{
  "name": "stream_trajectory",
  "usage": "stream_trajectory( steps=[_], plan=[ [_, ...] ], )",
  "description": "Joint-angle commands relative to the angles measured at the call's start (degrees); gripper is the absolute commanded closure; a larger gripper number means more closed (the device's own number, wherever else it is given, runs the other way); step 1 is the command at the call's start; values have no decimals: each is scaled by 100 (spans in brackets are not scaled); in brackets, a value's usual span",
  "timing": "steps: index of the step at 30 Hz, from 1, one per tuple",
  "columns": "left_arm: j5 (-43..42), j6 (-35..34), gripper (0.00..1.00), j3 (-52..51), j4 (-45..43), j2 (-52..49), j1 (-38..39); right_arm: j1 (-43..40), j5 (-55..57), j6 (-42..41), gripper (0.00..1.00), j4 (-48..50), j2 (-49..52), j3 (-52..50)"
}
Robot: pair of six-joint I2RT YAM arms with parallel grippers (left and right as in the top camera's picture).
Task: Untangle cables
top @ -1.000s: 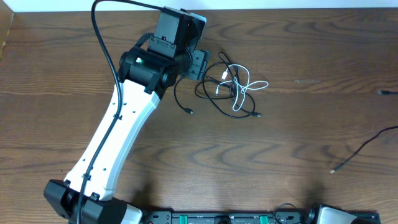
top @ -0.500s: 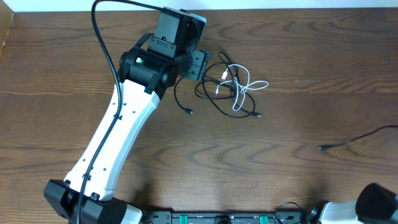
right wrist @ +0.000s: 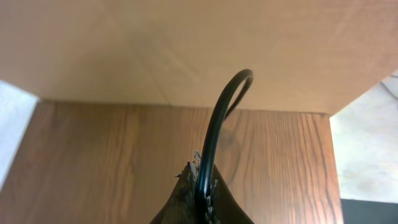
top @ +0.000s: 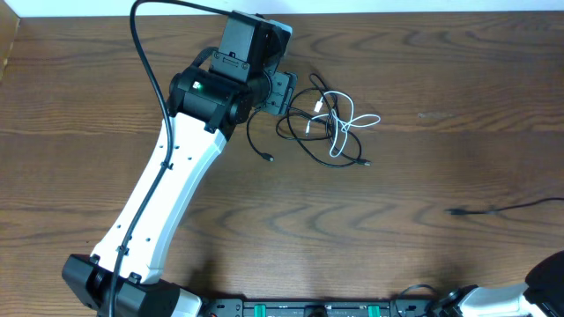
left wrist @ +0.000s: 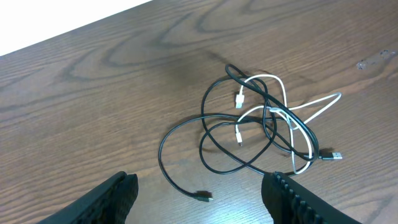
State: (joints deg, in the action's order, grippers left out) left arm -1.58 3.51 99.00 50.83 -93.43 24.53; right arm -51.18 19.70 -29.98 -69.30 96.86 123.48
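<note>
A black cable (top: 249,136) and a white cable (top: 354,121) lie tangled together on the wooden table at upper middle. In the left wrist view the black cable (left wrist: 163,146) loops left and through the white cable (left wrist: 311,103). My left gripper (left wrist: 202,199) is open and empty, hovering above the tangle's left side, with a black plug end (left wrist: 204,196) between its fingers' line of sight. My right gripper (right wrist: 202,186) is shut on a separate black cable (right wrist: 217,118), which trails across the table at the right (top: 498,209).
The left arm (top: 167,194) reaches diagonally from the bottom left to the tangle. The right arm (top: 551,273) shows only at the bottom right corner. The table's far edge meets a white wall (top: 423,5). The right wrist view shows a wooden panel and the table edge.
The separate black cable at the right has been dragged up and left, then lies flatter. The right arm has come down into the bottom right corner. The left arm and the tangle have not moved.
</note>
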Motion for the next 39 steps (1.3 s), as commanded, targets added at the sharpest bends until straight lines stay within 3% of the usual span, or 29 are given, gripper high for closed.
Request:
stream_trajectory(
  steps=[1,4,13,26,32,39],
  plan=[
    [-35,98,31,-52,15,-55,-2,-398,-774,107,99,295,63,42],
    [-35,96,31,-52,15,-55,-2,-579,-1316,391,99,612,256,42],
    [-35,96,30,-52,39,-55,-2,-570,-1399,933,99,1414,927,42],
    [-37,70,30,-52,122,-57,-2,85,-1587,1934,99,3252,1014,42],
    [-39,28,30,-52,120,-57,0,173,-2249,1934,99,3329,1014,42],
    [-39,-35,30,-52,122,-57,-2,177,-2922,1845,99,2769,1027,42]
  ],
)
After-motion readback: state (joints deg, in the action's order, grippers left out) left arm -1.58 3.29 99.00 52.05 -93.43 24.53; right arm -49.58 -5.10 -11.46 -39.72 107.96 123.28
